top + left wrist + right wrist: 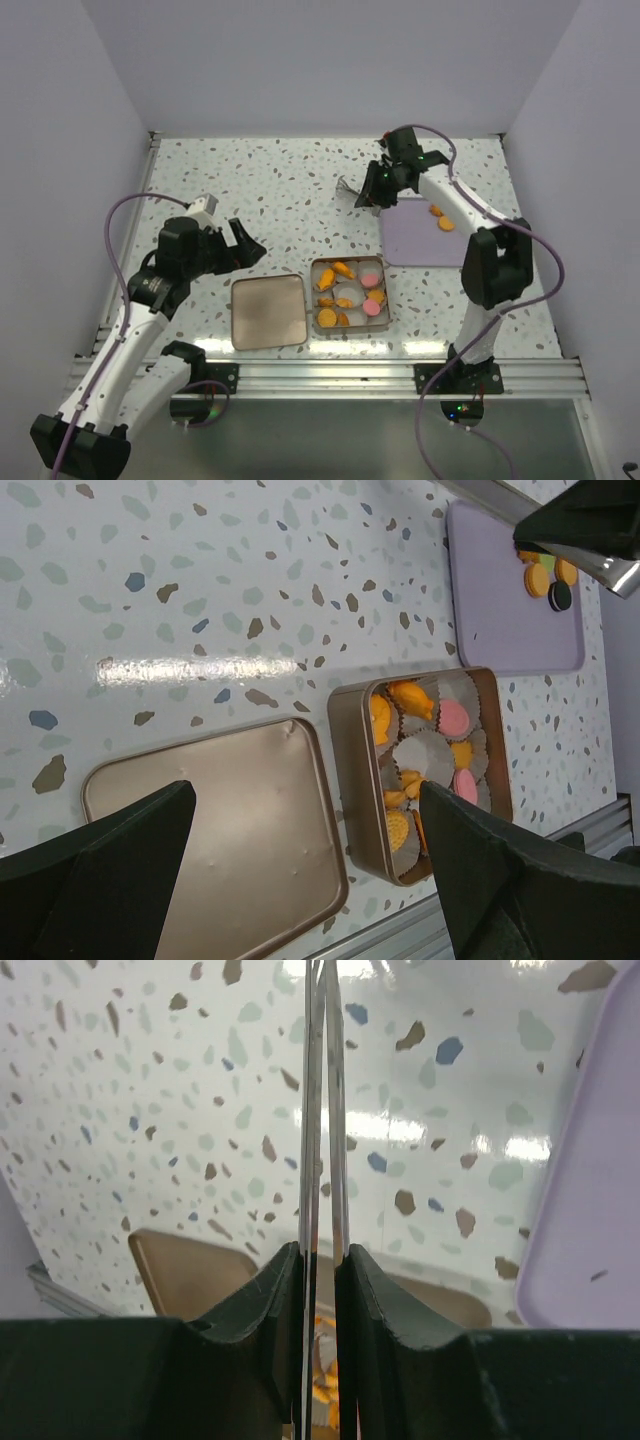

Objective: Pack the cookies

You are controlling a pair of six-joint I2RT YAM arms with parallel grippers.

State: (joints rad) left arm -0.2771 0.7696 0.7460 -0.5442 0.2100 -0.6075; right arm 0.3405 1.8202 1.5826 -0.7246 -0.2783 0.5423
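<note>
Several cookies [348,290], orange and pink, lie in white paper cups inside the open gold tin [388,305]. A few more orange cookies [441,218] rest on the lilac tray [410,242]; the left wrist view shows them [538,578] beside a dark round one. My right gripper [376,192] hovers over the tray's left edge, shut on thin metal tongs [322,1110] whose two blades run up between its fingers [270,1290]. My left gripper [243,245] hangs wide open above the tin's lid [220,820], with nothing between its fingers.
The gold lid [267,311] lies flat just left of the tin. White walls enclose the speckled table [270,190] on three sides, and an aluminium rail [330,375] runs along the near edge.
</note>
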